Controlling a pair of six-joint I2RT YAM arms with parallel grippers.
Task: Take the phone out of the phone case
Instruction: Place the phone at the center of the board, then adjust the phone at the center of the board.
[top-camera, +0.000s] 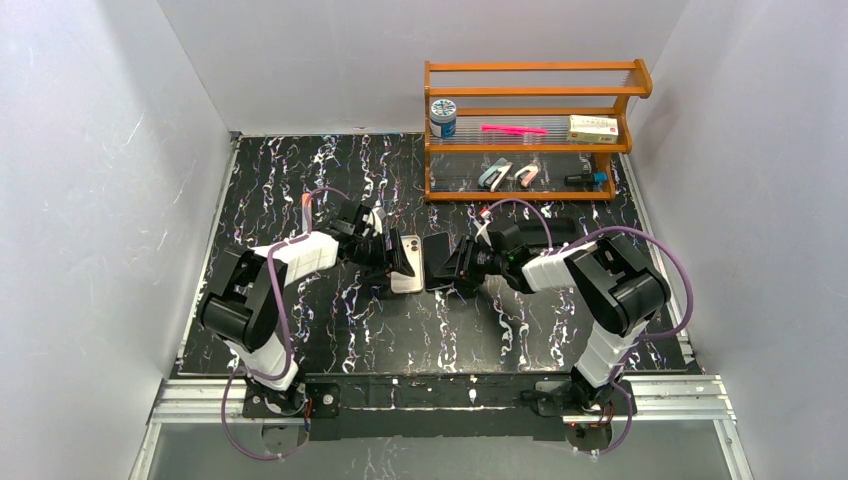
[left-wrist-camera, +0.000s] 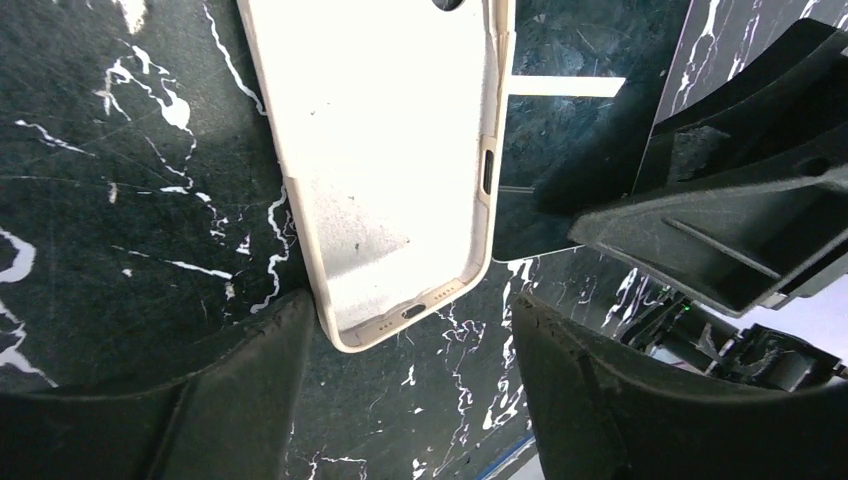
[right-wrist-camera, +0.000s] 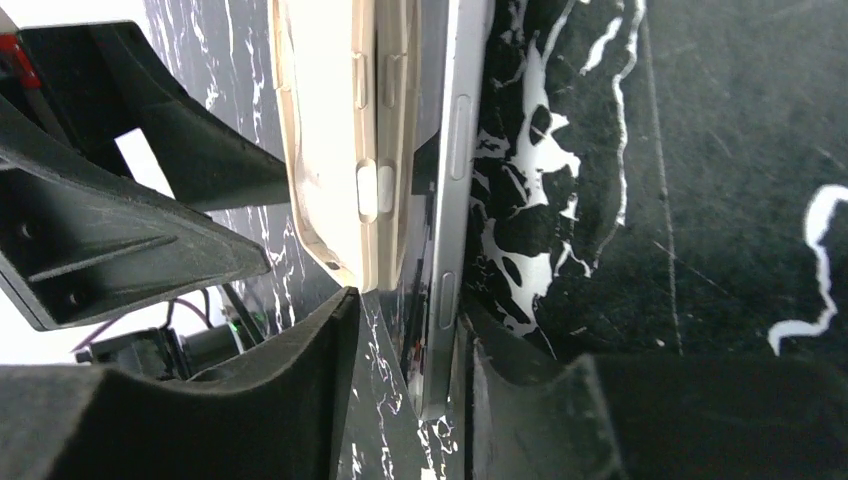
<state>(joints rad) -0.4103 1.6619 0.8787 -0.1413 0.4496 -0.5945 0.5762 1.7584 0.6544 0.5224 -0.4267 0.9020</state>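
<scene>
place: lab test cell — grey walls (top-camera: 100, 150) | marble-pattern table (top-camera: 300, 180)

On the table (top-camera: 300, 330) the case (top-camera: 407, 266) lies mid-way, the phone (top-camera: 437, 262) just right of it, and a rack (top-camera: 520, 92) stands by the far right corner.

black marbled table (top-camera: 330, 340), wooden rack (top-camera: 530, 92) at far edge, phone case (top-camera: 407, 266), phone (top-camera: 437, 260) beside it

The phone case (left-wrist-camera: 380, 130) is cream, its inside speckled grey. The phone (right-wrist-camera: 455, 150) has a dark face and silver edge. The bench (top-camera: 300, 190) is black with white marble veins; the shelf (top-camera: 530, 92) orange-brown.
</scene>
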